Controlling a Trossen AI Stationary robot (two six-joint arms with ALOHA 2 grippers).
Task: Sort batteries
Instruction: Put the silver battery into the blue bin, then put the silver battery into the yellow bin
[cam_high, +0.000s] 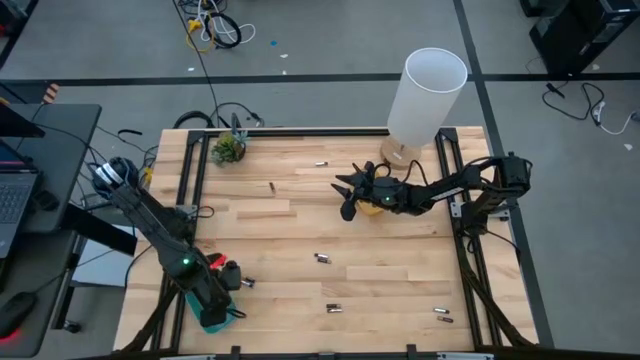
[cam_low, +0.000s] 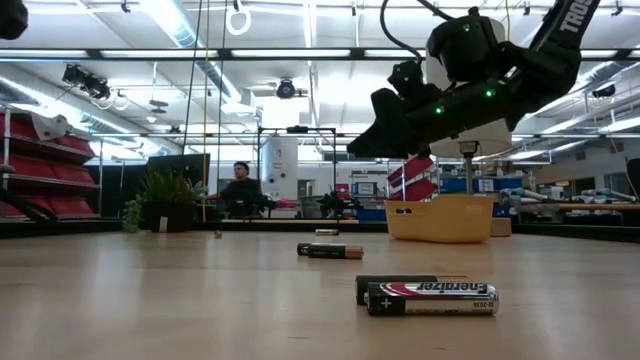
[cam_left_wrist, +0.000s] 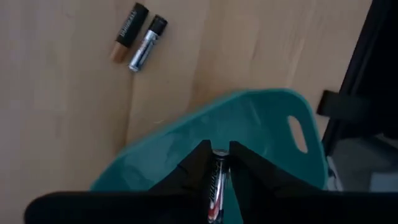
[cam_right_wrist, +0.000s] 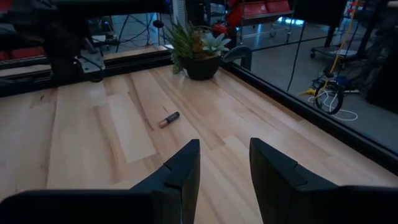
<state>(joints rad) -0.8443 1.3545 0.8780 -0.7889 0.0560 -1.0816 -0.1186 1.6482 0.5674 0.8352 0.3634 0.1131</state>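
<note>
My left gripper (cam_high: 214, 304) hangs over the teal tray (cam_left_wrist: 261, 130) at the table's near left corner, shut on a silvery battery (cam_left_wrist: 217, 182). My right gripper (cam_right_wrist: 224, 155) stands open with nothing between its fingers, above the yellow tray (cam_low: 440, 218) at the far right; it also shows in the high view (cam_high: 346, 197). Loose batteries lie flat on the wood: two side by side (cam_left_wrist: 138, 38) next to the teal tray, one (cam_right_wrist: 168, 119) toward the far left, a pair (cam_low: 430, 297) close to the low camera, others (cam_high: 321, 258) mid-table. My left gripper pinches the battery's long sides between its two fingers (cam_left_wrist: 202, 163). The battery lies along the fingers, its capped end (cam_left_wrist: 220, 153) at their tips. The fingers point steeply down from above. The battery hangs clear above the teal tray's floor.
A white lampshade (cam_high: 428, 88) stands at the far right and a small potted plant (cam_high: 228, 148) at the far left. Black frame rails (cam_high: 470, 260) run along the table's sides. A person (cam_low: 240, 185) sits in the room beyond the far edge.
</note>
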